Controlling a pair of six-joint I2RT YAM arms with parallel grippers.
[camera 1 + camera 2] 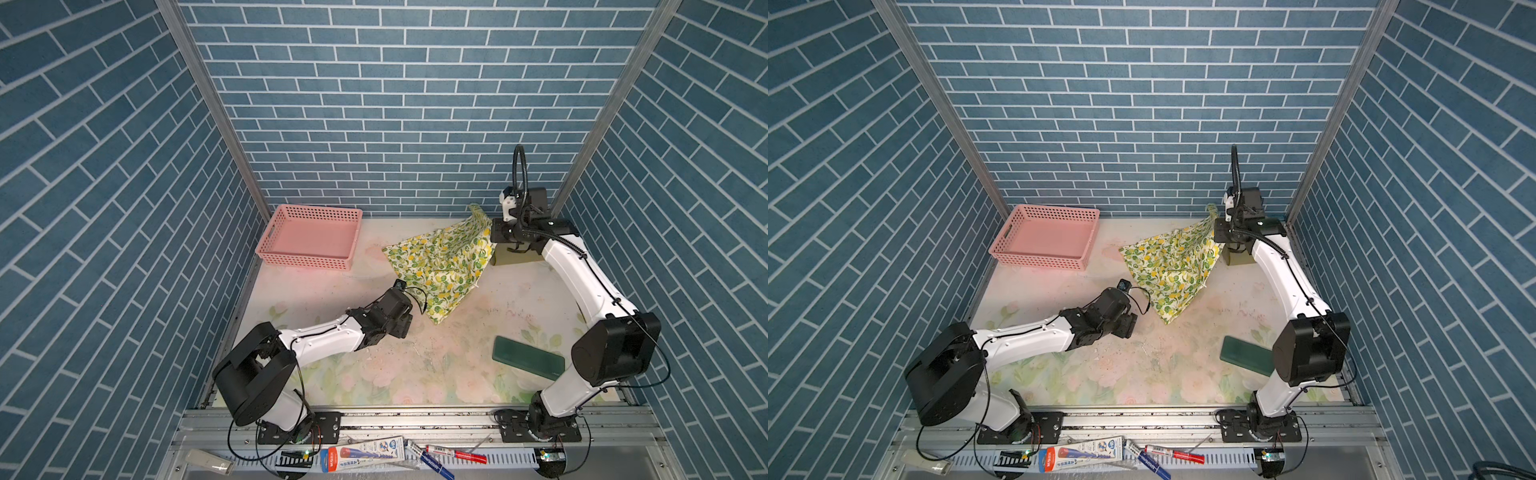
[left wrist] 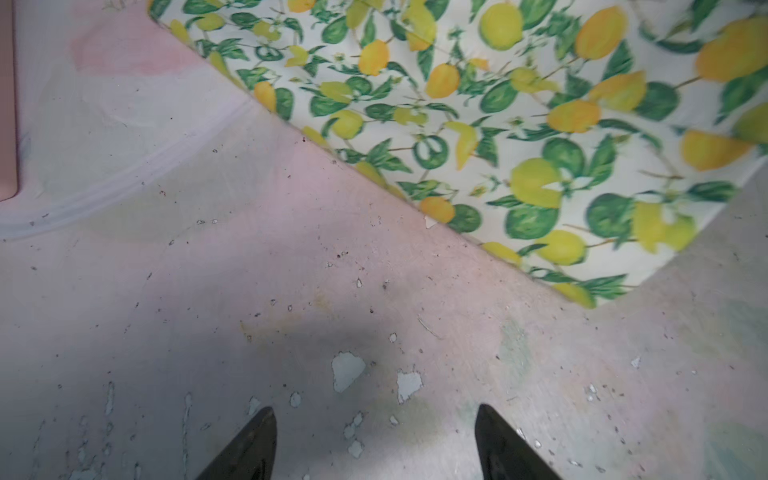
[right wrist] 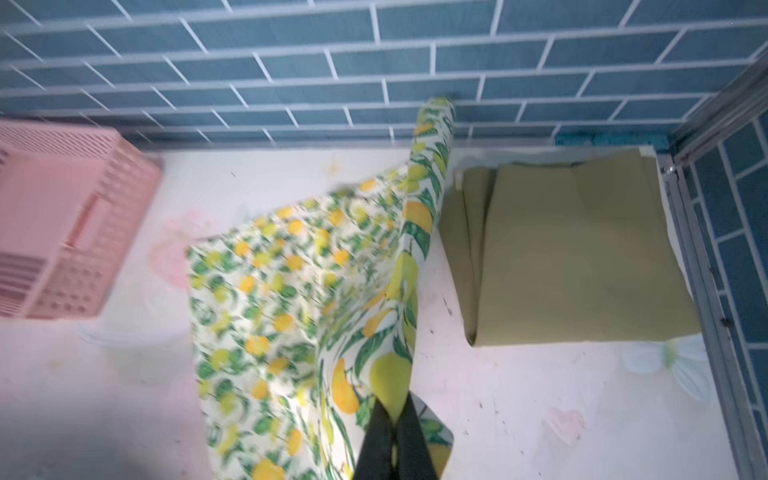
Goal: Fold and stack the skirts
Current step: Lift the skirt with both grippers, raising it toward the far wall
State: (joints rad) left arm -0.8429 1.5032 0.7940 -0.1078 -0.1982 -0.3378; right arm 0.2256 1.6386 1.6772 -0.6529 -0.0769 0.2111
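The right gripper pinches the lemon skirt at one o'clock, the left gripper gapes empty; that thin hold could slip, crumpling cloth onto the olive skirt.

The lemon skirt is thin, matt printed cloth; the olive skirt is smooth matt cloth. The basket is perforated pink plastic. The surface looks matt, scuffed and chipped, flaking in spots.

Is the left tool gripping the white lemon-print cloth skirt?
No, the left tool stands open over the worn pale table, short of the edge of the white lemon-print cloth skirt.
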